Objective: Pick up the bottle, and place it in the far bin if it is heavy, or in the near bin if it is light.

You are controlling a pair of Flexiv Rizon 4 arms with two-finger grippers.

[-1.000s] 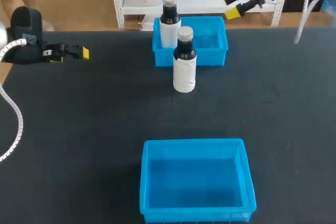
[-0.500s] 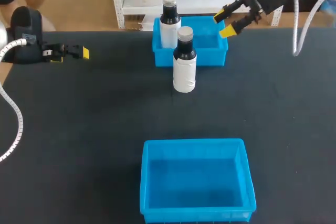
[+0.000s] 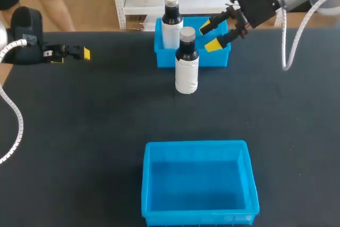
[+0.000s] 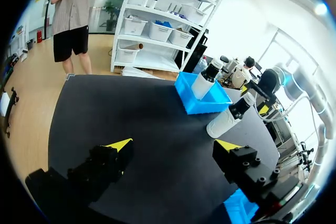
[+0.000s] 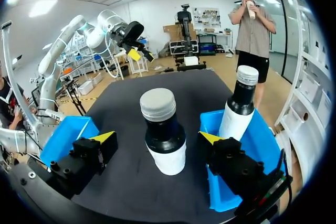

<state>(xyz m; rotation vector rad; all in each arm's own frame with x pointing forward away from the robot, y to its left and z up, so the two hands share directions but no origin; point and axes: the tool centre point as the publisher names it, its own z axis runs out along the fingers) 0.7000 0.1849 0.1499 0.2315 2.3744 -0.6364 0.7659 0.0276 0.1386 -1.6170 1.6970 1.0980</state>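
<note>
Head view: the bottle [image 3: 186, 62] stands on the counter [image 3: 106, 131], at 6 o'clock of the far bin [image 3: 218, 51], which holds a second bottle [image 3: 171, 22]. The near bin [image 3: 199, 182] lies at the bottle's 6 o'clock. The right fingers [image 3: 212, 45] are apart at its 2 o'clock, not touching; the left fingers [image 3: 85, 53] are well off at 9 o'clock.
Left wrist view: fingers apart, nothing between them; bottle [image 4: 228, 119] far ahead.
Right wrist view: bottle [image 5: 164, 129] at 12 o'clock of the parted fingers, ungrasped.
Progress: nothing done; grasp, lift and binning remain.
</note>
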